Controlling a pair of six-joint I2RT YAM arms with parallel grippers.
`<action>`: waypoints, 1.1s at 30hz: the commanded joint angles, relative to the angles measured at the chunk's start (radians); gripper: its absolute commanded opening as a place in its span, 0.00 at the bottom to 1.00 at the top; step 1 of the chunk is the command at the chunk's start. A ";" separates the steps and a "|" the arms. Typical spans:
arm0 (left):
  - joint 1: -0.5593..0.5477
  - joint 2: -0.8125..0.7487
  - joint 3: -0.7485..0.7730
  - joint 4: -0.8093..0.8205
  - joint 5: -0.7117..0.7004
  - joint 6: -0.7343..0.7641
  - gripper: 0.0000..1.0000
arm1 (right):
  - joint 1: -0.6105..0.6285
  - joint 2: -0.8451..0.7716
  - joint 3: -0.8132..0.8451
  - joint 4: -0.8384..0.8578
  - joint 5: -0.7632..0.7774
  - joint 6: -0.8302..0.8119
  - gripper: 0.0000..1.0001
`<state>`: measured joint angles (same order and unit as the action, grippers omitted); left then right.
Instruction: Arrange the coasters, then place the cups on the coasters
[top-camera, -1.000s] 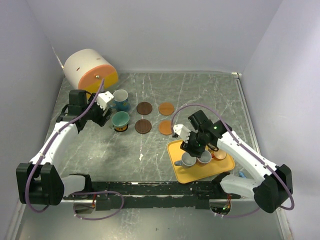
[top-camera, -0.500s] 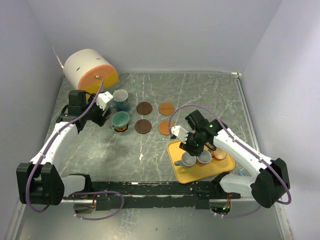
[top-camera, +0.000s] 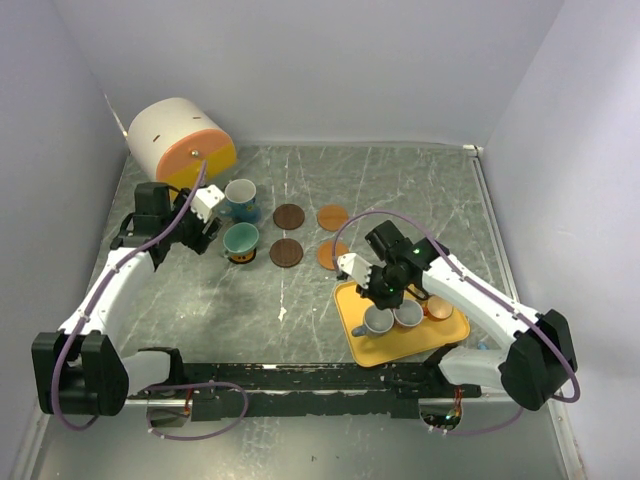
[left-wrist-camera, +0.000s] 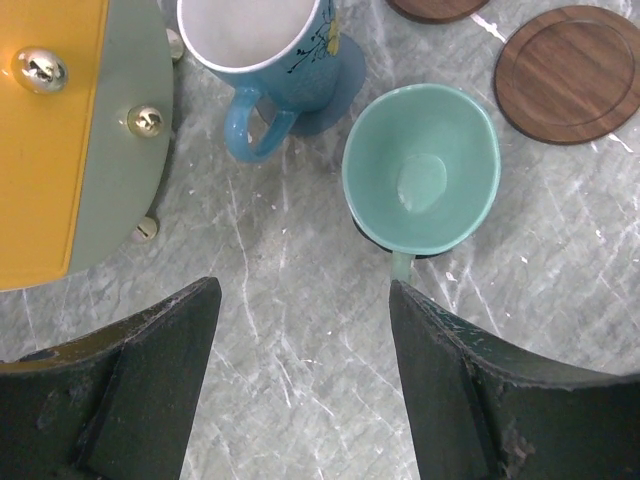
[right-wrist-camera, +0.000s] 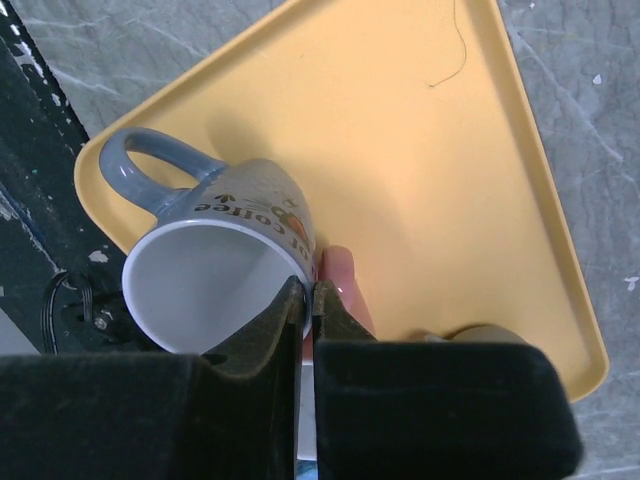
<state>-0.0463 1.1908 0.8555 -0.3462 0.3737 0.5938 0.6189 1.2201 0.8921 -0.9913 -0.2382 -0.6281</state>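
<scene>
the worktop (left-wrist-camera: 300, 380) is smooth and stone-patterned, grey-green with white veins and a faint sheen, and the brown coaster (left-wrist-camera: 570, 75) shows matt wood grain. the teal cup (left-wrist-camera: 420, 180), blue mug (left-wrist-camera: 265, 50) and grey mug (right-wrist-camera: 220, 270) look like glazed ceramic, and the yellow tray (right-wrist-camera: 420, 150) like smooth matt plastic. the left end effector (left-wrist-camera: 302, 290) has matt black fingers (left-wrist-camera: 470, 400), scuffed and gritty, and the drum (left-wrist-camera: 50, 150) carries shiny metal studs (left-wrist-camera: 40, 68).

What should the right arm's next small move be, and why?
Probably a short straight lift. The right gripper is shut on the rim of the grey mug, which sits on the yellow tray with a neighbouring mug close beside it. Clearing both seems safest before swinging toward the bare orange coaster.
</scene>
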 joint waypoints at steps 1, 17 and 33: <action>0.009 -0.038 -0.017 0.033 0.043 0.019 0.79 | 0.007 0.007 0.042 0.001 -0.030 -0.005 0.00; 0.008 -0.069 0.039 -0.073 0.268 0.113 0.80 | 0.007 0.234 0.495 -0.023 -0.018 0.018 0.00; -0.286 0.073 0.145 -0.024 0.402 0.176 0.76 | -0.005 0.614 0.959 -0.014 -0.032 0.206 0.00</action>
<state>-0.2913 1.2232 0.9771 -0.4385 0.6987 0.7540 0.6209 1.8019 1.7653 -1.0149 -0.2390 -0.4919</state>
